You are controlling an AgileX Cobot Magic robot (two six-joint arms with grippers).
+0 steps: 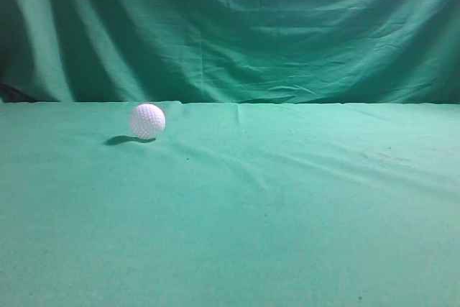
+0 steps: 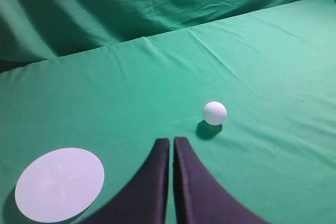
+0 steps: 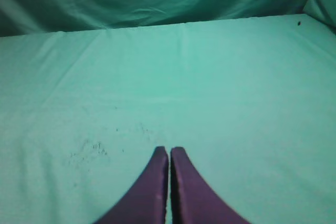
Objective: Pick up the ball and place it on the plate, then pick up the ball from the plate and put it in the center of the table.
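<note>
Golf ball (image 1: 147, 121), white and dimpled, sits on the teal-green table (image 1: 302, 213) left of the middle and towards the back, close to where the draped green backdrop (image 1: 237, 26) comes down. From the left wrist camera it lies just ahead and a little to the right of the left gripper (image 2: 171, 141), while the white plate (image 2: 59, 183) rests on the cloth off to that gripper's left, well apart from the ball. Both claws are pinched together with nothing in them; the right gripper (image 3: 168, 151) hangs over bare cloth with no ball or plate in its view. To my eye the first pickup has not begun, and the left arm looks the natural one for it. Doing it well would mean spreading the fingers wide before coming down, centring them either side of the ball and closing across its middle, since a round thing on slightly wrinkled cloth will likely roll off at a glancing touch. A straight descent seems safer than a sideways sweep.
</note>
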